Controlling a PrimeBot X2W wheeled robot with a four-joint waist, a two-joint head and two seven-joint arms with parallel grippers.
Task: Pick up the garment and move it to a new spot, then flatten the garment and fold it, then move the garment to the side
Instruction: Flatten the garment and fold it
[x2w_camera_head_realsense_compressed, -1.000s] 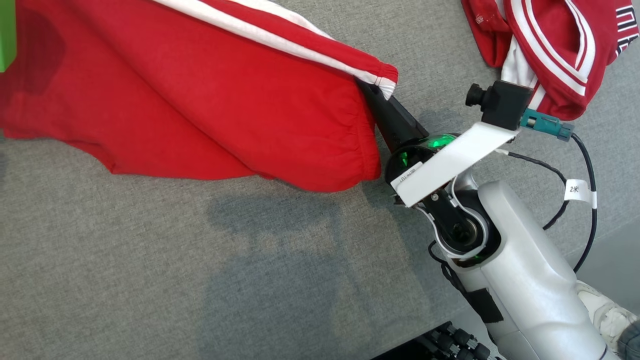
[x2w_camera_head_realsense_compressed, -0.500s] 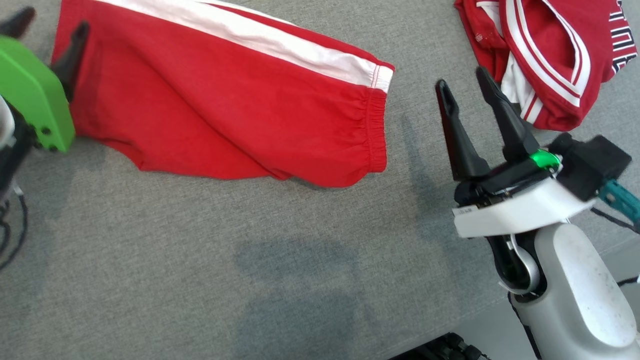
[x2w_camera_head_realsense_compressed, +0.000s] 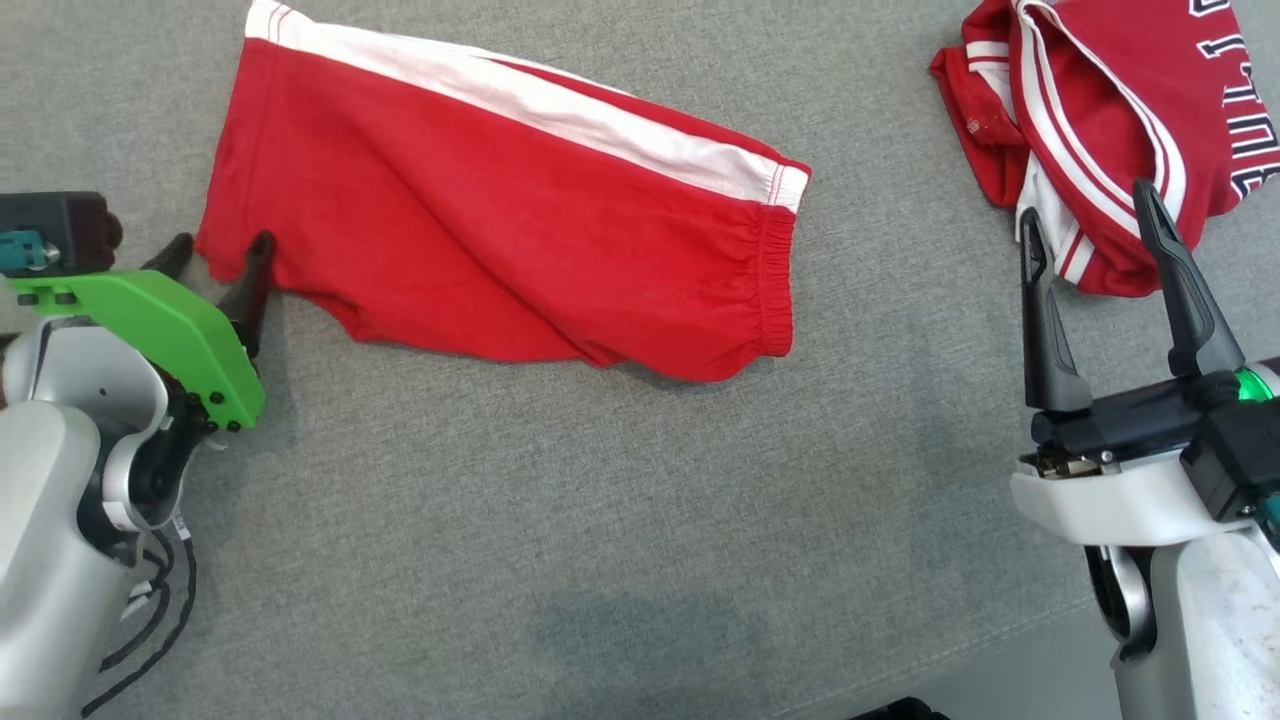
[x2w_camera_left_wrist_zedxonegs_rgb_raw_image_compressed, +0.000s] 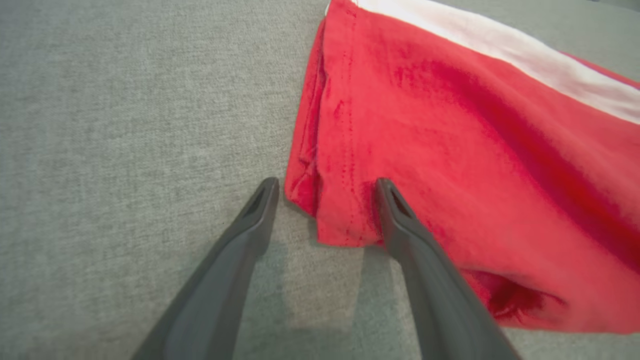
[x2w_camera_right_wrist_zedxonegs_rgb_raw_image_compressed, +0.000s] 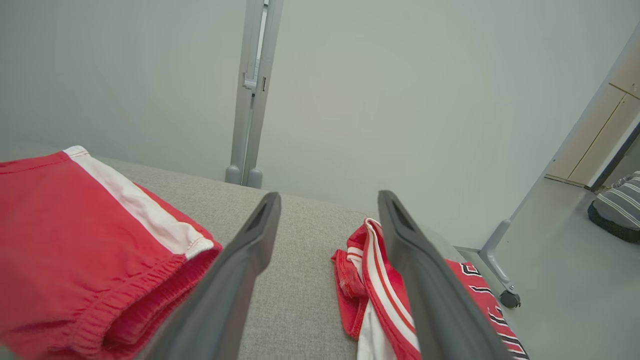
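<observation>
The garment is a pair of red shorts with a white side stripe, lying spread on the grey table. My left gripper is open at its lower left corner. In the left wrist view that corner of the garment lies between the spread fingers of the left gripper, and nothing is gripped. My right gripper is open and empty at the far right, well clear of the shorts' elastic waistband. In the right wrist view, the right gripper has the garment to its left.
A second red garment with white stripes and lettering lies crumpled at the table's back right, just beyond my right fingertips. The table's edge runs across the lower right corner. Past the table are a pale wall and a grey post.
Both grippers have opened and let go of the shorts, which now lie spread on the table. Both arms have drawn back toward me, the right one well clear to the right.
</observation>
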